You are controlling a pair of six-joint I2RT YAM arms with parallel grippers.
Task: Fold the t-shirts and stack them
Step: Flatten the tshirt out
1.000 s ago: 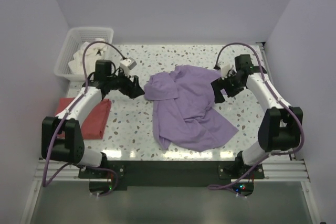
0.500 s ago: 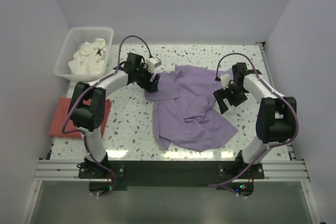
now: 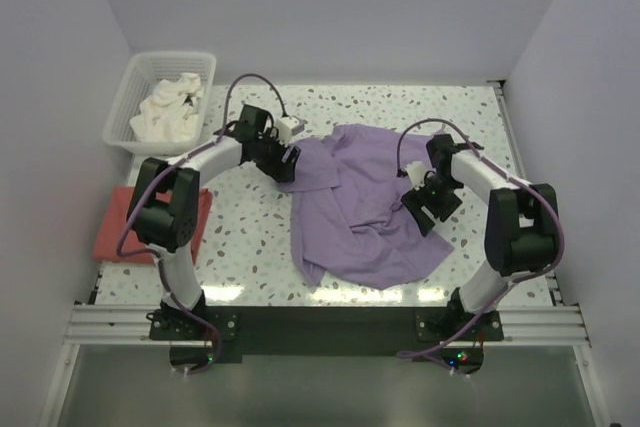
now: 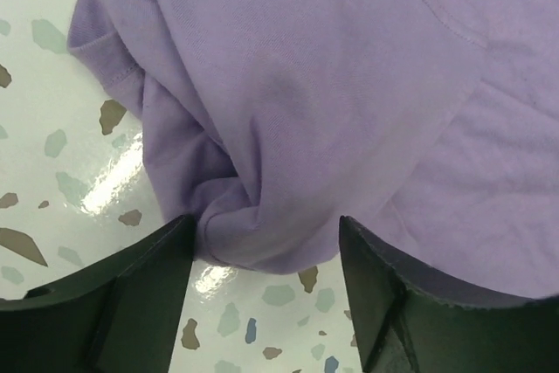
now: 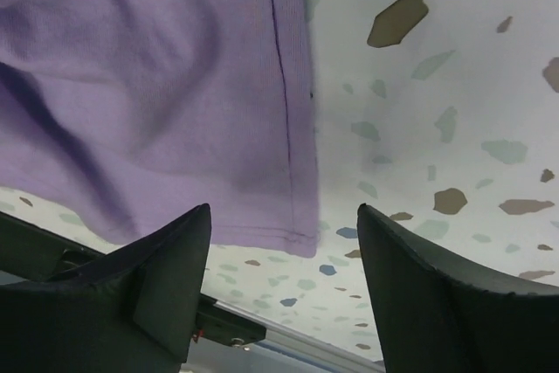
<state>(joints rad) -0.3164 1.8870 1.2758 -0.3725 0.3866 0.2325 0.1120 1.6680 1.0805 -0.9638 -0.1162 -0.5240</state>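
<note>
Left jaws and right jaws stand open at edges of the lilac t-shirt [image 3: 360, 217] — the left pair may pinch two bunched layers.

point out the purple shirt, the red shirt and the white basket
purple t-shirt [image 3: 365, 212]: top view, middle of its crumpled body
red t-shirt [image 3: 112, 232]: top view, its uncovered left part
white basket [image 3: 121, 107]: top view, its left wall

The spread t-shirt [image 3: 365, 207] lies on the middle of the worktop [image 3: 250, 237]. Well to its left, at the worktop's edge, lies the folded t-shirt [image 3: 106, 237]. Behind and left of the spread t-shirt stands the basket [image 3: 125, 107], cloths [image 3: 170, 112] piled inside.
</note>
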